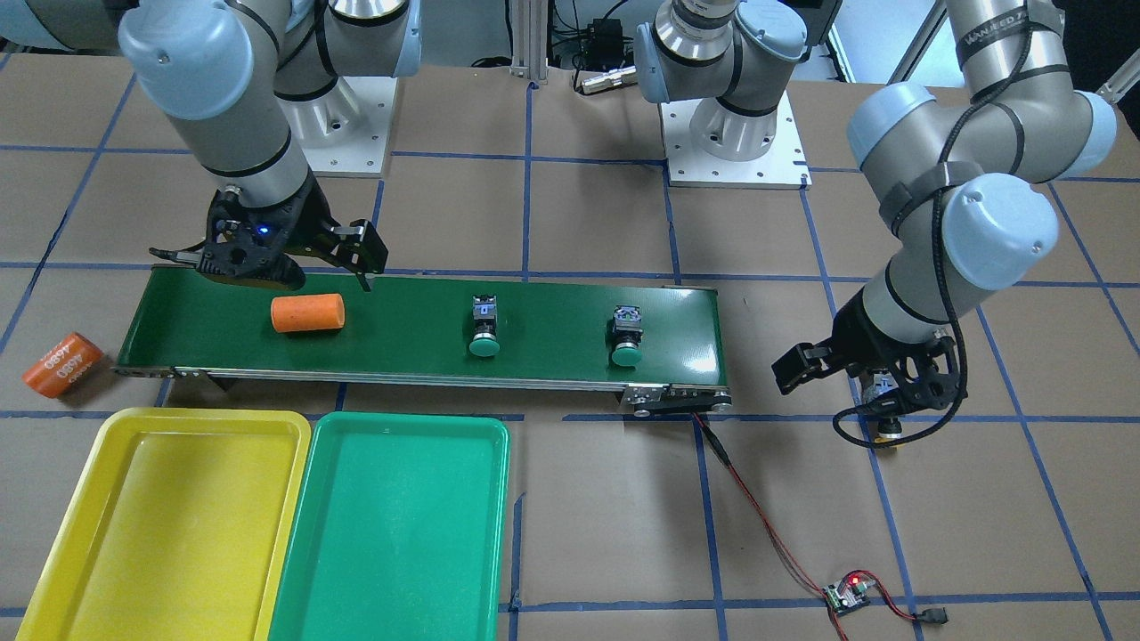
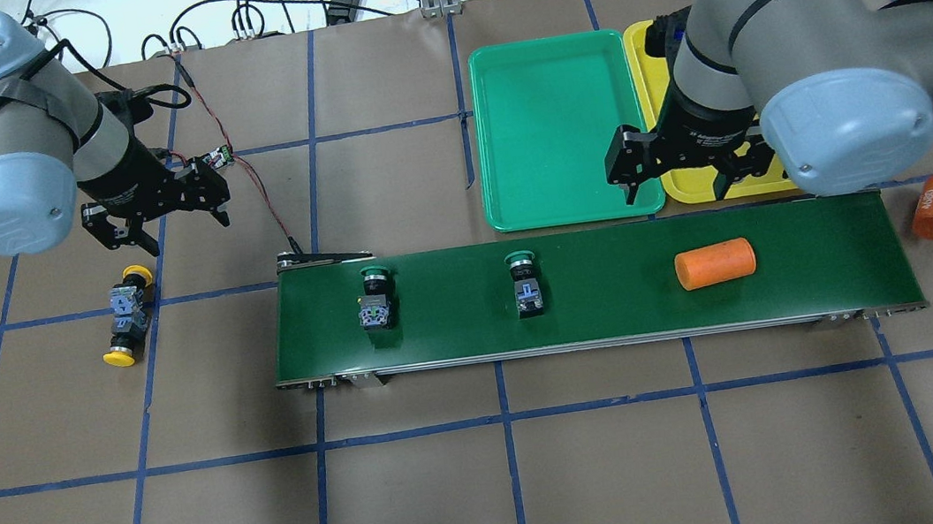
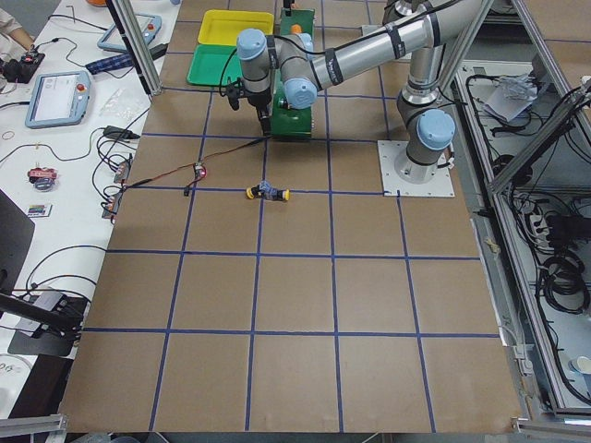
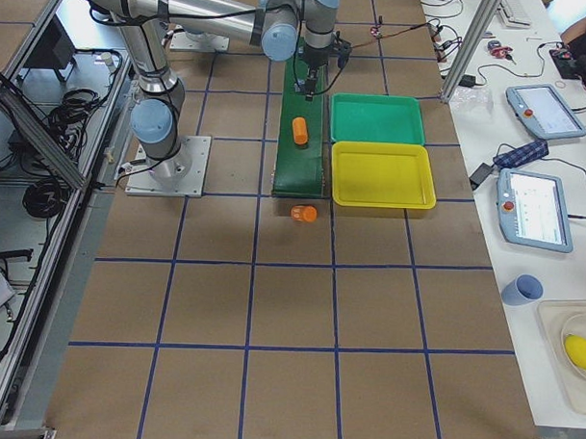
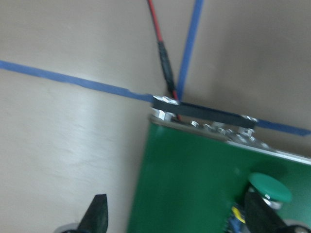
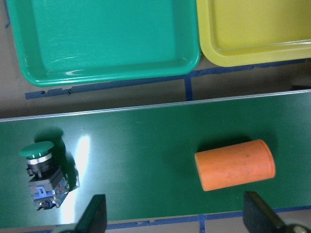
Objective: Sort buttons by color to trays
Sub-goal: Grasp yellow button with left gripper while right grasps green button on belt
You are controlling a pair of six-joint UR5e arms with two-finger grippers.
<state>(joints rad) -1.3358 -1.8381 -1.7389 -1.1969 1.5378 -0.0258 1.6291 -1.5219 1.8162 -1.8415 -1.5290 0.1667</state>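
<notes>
Inspected: my left arm [image 1: 971, 223] and right arm [image 1: 232, 116] have silver-grey tubes, pale blue joint caps and black rings. A black cable [image 1: 946, 285] is strapped along the left. White screwed base plates [image 1: 739, 169]. My left gripper [image 5: 178, 213] and right gripper [image 6: 176, 213] are black, with a blue lamp [image 1: 262, 231] at the right's mount.

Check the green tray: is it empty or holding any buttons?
Empty. The green tray shows bare floor front and overhead; both green buttons lie on the conveyor belt.

Seen from overhead, the right arm [image 2: 756, 13] hides most of the yellow tray [image 2: 645, 89]; the left wrist view is blurred, its lower edge cutting off a green button [image 5: 269, 187].
</notes>
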